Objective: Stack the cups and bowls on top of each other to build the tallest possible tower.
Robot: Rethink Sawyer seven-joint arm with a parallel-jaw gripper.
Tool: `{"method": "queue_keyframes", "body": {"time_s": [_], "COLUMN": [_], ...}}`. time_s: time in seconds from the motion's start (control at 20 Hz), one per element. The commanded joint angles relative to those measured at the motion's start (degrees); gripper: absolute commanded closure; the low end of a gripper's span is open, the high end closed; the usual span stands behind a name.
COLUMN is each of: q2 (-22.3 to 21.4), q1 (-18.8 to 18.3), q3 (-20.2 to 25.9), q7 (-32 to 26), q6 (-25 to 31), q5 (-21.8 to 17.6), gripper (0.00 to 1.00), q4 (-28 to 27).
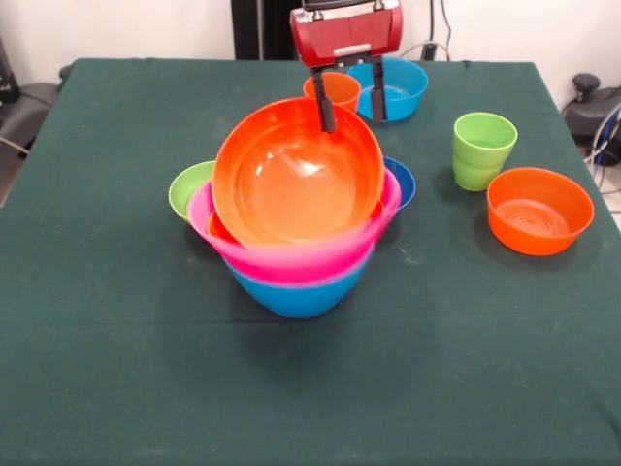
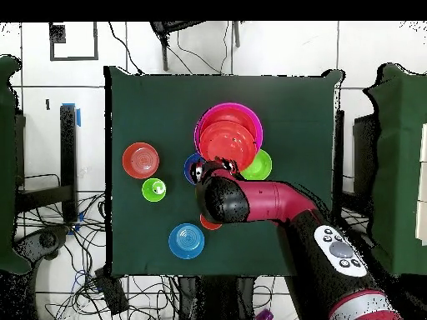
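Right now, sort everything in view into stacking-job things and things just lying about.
Job: stack of big bowls, green cups, orange cup, orange bowl, light blue bowl, green bowl, dark blue bowl, gripper.
Lying about: cables on the floor beside the table.

Bowls crowd the tower (image 1: 296,257) behind; table (image 1: 116,388) in front lies open.
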Motion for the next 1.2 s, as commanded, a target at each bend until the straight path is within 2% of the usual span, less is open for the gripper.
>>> {"method": "queue_keyframes", "body": {"time_s": [0.05, 0.85, 1.05, 1.2], "q2": [1.83, 1.21, -1.64, -5.72], "q1": [0.72, 2.6, 2.0, 1.06], "q3": [-0.45, -2.21, -0.55, 1.77], "q7": [3.85, 4.37, 3.62, 3.53], "q6": [1.39, 1.22, 3.8, 7.52], "q5": [-2.55, -2.8, -1.59, 1.34], "gripper": [0.0, 0.0, 0.0, 0.0], "q4": [-0.77, -1.67, -1.12, -0.61]}}
